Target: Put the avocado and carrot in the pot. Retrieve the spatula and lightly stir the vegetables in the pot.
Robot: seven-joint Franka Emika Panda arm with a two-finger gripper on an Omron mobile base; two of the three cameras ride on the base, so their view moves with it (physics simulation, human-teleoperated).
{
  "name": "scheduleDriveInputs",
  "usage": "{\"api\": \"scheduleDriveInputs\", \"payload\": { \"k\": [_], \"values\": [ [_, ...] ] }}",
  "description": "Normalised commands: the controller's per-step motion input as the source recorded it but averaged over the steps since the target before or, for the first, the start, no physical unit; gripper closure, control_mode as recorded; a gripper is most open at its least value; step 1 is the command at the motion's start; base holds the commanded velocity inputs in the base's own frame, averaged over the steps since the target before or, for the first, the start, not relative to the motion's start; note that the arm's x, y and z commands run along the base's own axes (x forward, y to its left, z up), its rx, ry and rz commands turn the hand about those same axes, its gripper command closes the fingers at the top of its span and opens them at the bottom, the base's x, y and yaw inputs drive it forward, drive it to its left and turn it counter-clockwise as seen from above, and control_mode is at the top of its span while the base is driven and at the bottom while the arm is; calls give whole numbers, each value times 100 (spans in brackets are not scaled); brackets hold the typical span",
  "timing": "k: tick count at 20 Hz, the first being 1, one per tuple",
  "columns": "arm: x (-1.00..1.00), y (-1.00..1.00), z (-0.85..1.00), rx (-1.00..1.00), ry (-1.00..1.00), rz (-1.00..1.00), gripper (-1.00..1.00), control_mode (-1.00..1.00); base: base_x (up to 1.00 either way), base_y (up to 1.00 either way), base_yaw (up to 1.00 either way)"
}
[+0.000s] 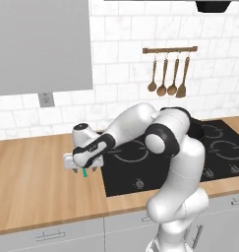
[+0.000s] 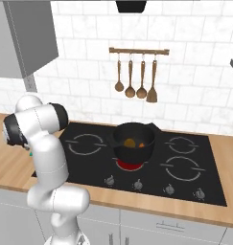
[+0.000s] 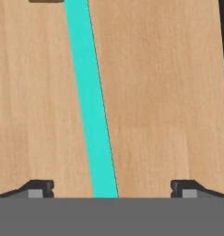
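From the left base view I counted one arm, one gripper (image 1: pixel 81 167) and four brown wooden utensils (image 1: pixel 167 78) hanging from a rail on the white tiled wall. The wooden counter (image 1: pixel 37 182) ran across the frame, with the black cooktop (image 1: pixel 140 172) set into it at about three o'clock from the hand. The gripper sat low over the wood just left of the cooktop edge, and a short teal stub of the spatula (image 1: pixel 85 172) poked out beneath it (the rest was hidden by the hand).

From the right base view I counted one pot (image 2: pixel 133 141), squat and black, standing on the cooktop's front-centre burner, which glowed red under it. Inside it I saw two small pieces: a yellow-orange one among the vegetables (image 2: pixel 130 142) and, at its three o'clock, the orange carrot (image 2: pixel 142 145). The same four utensils hung at twelve o'clock above the pot. The arm's elbow stood at nine o'clock from the pot, well apart from it.

From the hand view I saw two dark fingertips (image 3: pixel 39 188), spread wide with nothing between them pinched. The single teal handle lay flat on the wood, running from about six o'clock to eleven o'clock, passing between the fingertips and touching neither. A brown-tan scrap of the blade showed at its top end.
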Motion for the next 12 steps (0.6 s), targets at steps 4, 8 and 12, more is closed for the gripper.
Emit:
{"api": "scheduleDriveInputs", "payload": {
  "k": [4, 8, 12],
  "values": [
    [0, 0, -25, 0, -7, 0, -100, -100, 0, 0, 0],
    [1, 1, -25, 0, -1, 0, 100, -100, 0, 0, 0],
    [0, 0, -25, 0, 0, 0, 100, -100, 0, 0, 0]
  ]
}}
